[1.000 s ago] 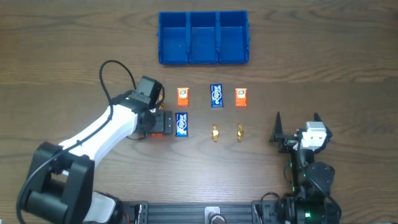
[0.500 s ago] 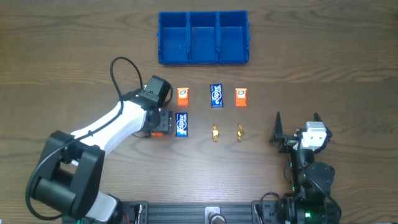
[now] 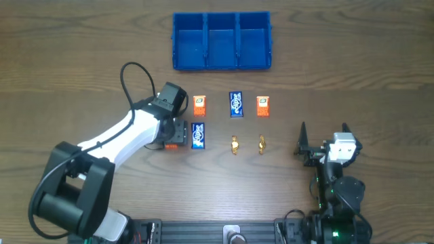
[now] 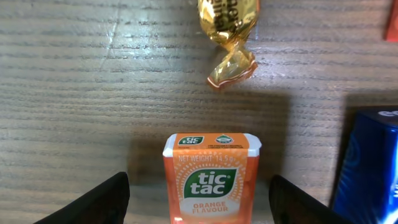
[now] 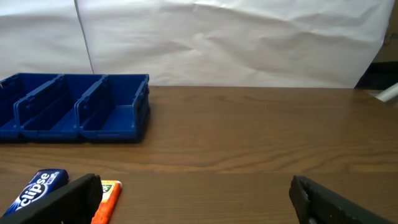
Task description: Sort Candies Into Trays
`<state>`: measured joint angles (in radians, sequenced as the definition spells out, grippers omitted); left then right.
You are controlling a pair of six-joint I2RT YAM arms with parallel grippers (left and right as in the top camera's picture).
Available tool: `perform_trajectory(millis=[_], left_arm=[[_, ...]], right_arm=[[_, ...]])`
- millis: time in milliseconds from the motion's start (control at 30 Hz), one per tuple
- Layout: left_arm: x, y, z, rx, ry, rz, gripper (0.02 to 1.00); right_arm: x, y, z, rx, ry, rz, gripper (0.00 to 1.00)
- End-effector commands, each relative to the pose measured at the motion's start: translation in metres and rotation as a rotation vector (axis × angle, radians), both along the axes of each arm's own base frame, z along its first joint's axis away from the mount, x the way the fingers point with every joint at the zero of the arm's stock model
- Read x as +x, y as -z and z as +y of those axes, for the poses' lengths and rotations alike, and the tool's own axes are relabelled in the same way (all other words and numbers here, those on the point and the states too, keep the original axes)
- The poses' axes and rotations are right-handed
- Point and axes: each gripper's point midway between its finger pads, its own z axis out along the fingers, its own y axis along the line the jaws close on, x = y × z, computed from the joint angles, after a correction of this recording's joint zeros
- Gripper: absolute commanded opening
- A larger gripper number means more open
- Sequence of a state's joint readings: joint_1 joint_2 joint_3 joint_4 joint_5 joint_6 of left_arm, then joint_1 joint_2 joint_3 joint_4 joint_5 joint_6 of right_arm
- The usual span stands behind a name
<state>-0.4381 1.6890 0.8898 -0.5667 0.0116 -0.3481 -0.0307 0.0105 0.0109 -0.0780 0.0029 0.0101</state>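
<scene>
From above, the blue tray [image 3: 222,64] sits near the far edge of the bench [image 3: 380,68]. All eight sweets lie on the bench, nearer to me than the tray. In the far row are a gold sweet, an orange box [image 3: 199,106], a blue pack [image 3: 235,104] and another orange box [image 3: 263,106]. In the near row are a third orange box, the other blue pack [image 3: 198,135] and two more gold sweets. My left gripper [image 3: 182,133] is just beside the near blue pack. My right gripper [image 3: 324,141] is by the near edge on the right side, well away from the sweets, with its fingers apart and holding nothing. In my left wrist view, my left gripper [image 4: 199,205] has its fingers wide apart. An orange box [image 4: 211,180] lies flat between them, and they do not touch it. It is the box in the near row. A gold sweet [image 4: 227,37] lies past it, and a blue pack [image 4: 370,162] lies beside it. In my right wrist view, my right gripper [image 5: 199,205] has its fingers apart too. Far off I see the tray [image 5: 115,118], and nearer to me a blue pack [image 5: 37,186] and an orange box [image 5: 107,194] next to it.
</scene>
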Motion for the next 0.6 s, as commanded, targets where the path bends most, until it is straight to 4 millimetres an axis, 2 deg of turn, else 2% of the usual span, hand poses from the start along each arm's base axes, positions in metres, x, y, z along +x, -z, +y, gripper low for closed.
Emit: perform_trajectory(millis=[33,433,600], left_arm=[[0.0057,0.0018,0.0001,0.013,-0.027,-0.006,0.693],[0.0043,0.0019,-0.0029,-0.005,-0.033,0.003,0.395],[0.0080,0.0002,-0.0042,-0.012,-0.050,-0.012,0.354]], right_arm=[[-0.0003,0.0010,-0.0001,-0.011,-0.002,0.001,0.998],[-0.0003,0.0009,-0.0001,-0.011,-0.002,0.001,0.998],[-0.0003,0.0009,-0.0001,-0.011,-0.002,0.001,0.998]])
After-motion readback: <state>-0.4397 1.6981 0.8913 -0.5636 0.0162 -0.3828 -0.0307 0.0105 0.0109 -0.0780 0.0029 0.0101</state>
